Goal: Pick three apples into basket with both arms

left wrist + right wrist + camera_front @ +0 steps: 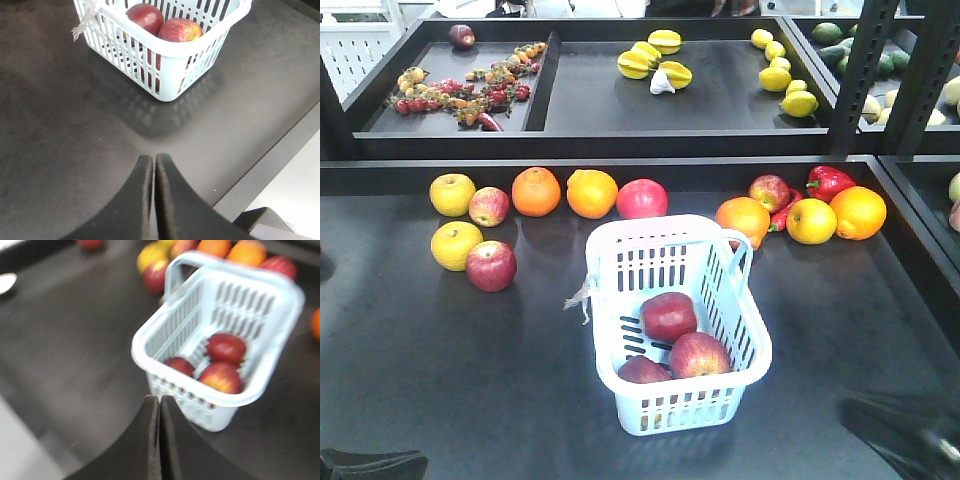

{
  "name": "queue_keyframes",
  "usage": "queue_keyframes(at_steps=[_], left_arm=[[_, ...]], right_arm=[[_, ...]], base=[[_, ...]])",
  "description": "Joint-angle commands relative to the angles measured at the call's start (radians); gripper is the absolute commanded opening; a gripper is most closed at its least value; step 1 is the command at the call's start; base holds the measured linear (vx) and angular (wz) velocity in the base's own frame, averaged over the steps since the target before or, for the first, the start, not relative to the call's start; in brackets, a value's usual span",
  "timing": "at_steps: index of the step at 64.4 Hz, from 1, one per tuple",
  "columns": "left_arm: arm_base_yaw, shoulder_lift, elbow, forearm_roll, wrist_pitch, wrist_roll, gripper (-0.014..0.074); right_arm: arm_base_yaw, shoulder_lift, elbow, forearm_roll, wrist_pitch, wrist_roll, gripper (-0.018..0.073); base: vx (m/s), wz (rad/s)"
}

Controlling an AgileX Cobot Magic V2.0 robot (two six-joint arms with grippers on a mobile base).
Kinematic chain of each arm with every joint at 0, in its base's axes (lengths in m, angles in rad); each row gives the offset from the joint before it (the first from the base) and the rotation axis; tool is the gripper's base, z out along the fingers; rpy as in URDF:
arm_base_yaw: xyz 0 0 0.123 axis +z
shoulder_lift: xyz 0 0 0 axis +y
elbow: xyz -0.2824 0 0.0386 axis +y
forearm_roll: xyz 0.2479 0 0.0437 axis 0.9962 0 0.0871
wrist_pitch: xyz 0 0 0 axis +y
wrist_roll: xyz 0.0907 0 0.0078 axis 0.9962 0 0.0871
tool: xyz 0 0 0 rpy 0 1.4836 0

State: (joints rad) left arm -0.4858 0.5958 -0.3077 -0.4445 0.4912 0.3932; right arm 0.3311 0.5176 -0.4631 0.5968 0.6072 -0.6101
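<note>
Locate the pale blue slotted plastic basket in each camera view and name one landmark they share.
Exterior front view: pale blue slotted plastic basket sits centre, slightly right and low.
Left wrist view: top centre, cut off by the upper edge.
Right wrist view: centre right.
Shared landmark: the dark red apples inside.

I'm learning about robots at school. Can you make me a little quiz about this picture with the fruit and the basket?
1. How many apples lie in the basket?
2. True or false: the left gripper is holding an apple.
3. What sits right beside the red pepper? A) an apple B) a banana C) a lemon

Key
1. Three: one apple further back, one at the front right, one at the front left.
2. False. The left gripper and the right gripper are both shut and empty.
3. A, a red apple.
</note>
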Motion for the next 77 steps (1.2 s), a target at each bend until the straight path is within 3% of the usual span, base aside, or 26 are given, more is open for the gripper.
queue_keyframes(at_steps=[1, 9, 17, 71, 77], left_arm=[[-0.003, -0.001, -0.025, -0.023, -0.067, -0.006, -0.0006], [-0.003, -0.001, -0.025, -0.023, -0.108, -0.006, -0.0006], [-0.003, -0.001, -0.025, -0.023, -0.130, -0.006, -0.0006], [-0.003, -0.002, -0.024, -0.013, -0.127, -0.006, -0.0006], [-0.003, -0.004, 0.000, -0.020, -0.147, -0.063, -0.0006]], right_arm=[[-0.006, -0.125, 0.058, -0.028, -0.127, 0.075, -0.0003], [-0.006, -0.214, 0.101, -0.139, -0.102, 0.198, -0.0003], [-0.006, -0.223, 0.105, -0.218, -0.094, 0.228, -0.0003], [-0.006, -0.223, 0.105, -0.217, -0.090, 0.228, -0.0003], [-0.006, -0.223, 0.105, -0.217, -0.090, 0.228, -0.0003]], base=[[0.00, 0.00], [0.00, 0.00], [0.00, 0.00], [0.00, 0.00], [0.00, 0.00]])
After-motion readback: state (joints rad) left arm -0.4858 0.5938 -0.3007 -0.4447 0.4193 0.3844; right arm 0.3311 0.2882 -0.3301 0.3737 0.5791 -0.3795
